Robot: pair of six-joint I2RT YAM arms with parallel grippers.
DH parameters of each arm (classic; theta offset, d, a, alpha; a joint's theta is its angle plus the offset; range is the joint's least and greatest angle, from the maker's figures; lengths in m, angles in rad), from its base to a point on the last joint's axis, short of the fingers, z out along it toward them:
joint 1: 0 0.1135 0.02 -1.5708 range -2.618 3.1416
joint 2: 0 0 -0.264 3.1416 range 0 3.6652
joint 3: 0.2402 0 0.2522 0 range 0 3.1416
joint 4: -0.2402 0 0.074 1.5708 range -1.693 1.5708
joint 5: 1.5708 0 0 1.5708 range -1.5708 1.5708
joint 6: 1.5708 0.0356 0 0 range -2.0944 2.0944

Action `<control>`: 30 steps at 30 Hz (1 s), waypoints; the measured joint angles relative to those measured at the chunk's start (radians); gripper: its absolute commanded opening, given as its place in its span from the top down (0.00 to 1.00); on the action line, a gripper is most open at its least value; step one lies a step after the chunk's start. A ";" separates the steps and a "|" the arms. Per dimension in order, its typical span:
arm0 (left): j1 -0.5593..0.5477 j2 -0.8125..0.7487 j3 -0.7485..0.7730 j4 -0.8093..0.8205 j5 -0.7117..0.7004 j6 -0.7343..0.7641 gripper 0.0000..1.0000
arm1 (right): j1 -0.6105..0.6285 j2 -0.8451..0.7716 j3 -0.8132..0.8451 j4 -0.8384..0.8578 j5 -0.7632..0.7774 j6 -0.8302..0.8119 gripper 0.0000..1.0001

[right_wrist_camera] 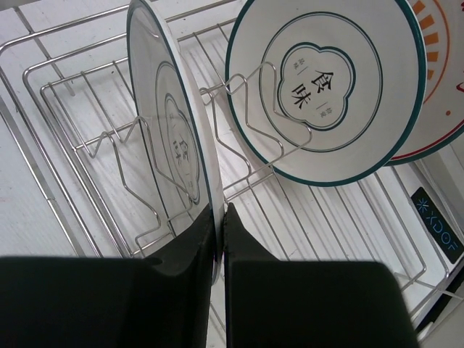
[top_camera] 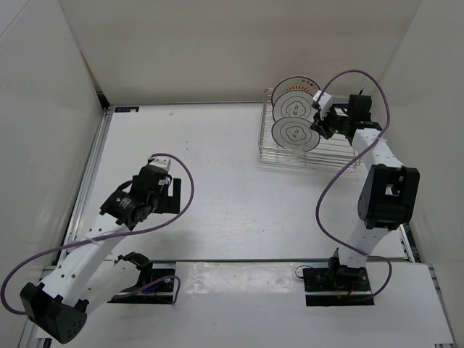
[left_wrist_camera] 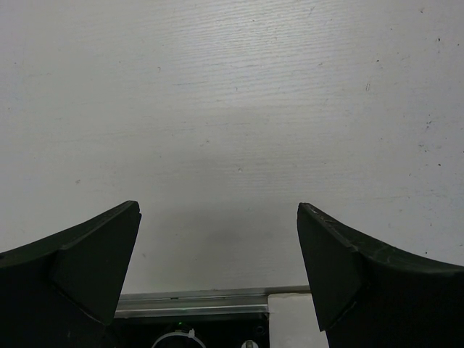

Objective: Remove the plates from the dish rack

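Plates (top_camera: 296, 107) stand upright in the dish rack (top_camera: 270, 156), far right. Right gripper (right_wrist_camera: 217, 212) is clamped edge-on on the nearest plate (right_wrist_camera: 170, 123), at its rim, probably to lift it out. Left gripper (left_wrist_camera: 218, 210) hangs spread open, near left.

Silver wire dish rack (top_camera: 333, 154) holds three white, dark-rimmed plates upright in its zigzag dividers; front plate (right_wrist_camera: 170, 138) at the rack's near end, rim pinched by the right gripper (right_wrist_camera: 219, 217); middle plate (right_wrist_camera: 326, 87) behind; orange-patterned plate (right_wrist_camera: 442, 65) rearmost.
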 measured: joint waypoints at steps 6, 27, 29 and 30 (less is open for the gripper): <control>0.001 -0.001 -0.002 0.000 0.003 0.000 0.00 | 0.000 0.000 -0.007 0.003 -0.004 0.025 1.00; 0.011 -0.006 -0.021 0.003 0.013 -0.008 0.00 | 0.016 -0.186 -0.057 0.214 0.273 0.303 1.00; 0.011 -0.006 -0.021 0.003 0.012 -0.008 0.00 | 0.016 -0.201 -0.045 0.229 0.301 0.329 1.00; 0.011 -0.006 -0.021 0.003 0.011 -0.008 0.00 | 0.016 -0.210 -0.043 0.235 0.312 0.346 1.00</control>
